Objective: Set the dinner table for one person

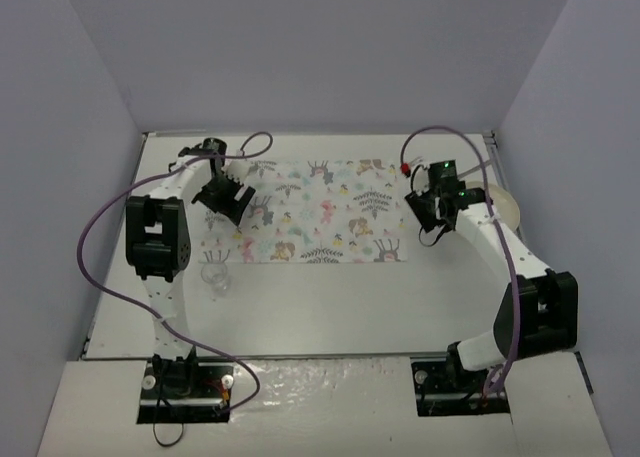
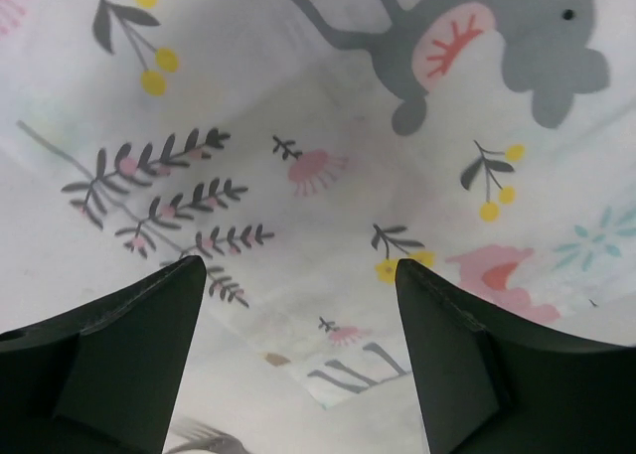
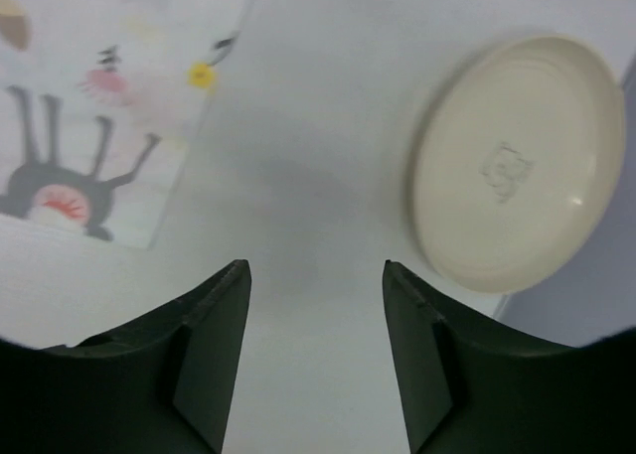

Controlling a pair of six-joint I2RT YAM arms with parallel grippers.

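Left gripper [image 1: 222, 199] hovers wide open over the cloth's [image 1: 320, 212] left end. Right gripper [image 1: 425, 212], only half open, hangs above bare table [image 1: 350, 307] between cloth and the plate [image 1: 505, 209] by the right edge.

Looks like a robot lab test cell, not a real dining room: plain walls [image 1: 300, 47] box in a white tabletop [image 1: 330, 307], left arm [image 1: 157, 239] and right arm [image 1: 530, 307] bolted at the near edge, purple cables [image 1: 440, 129] looping around.
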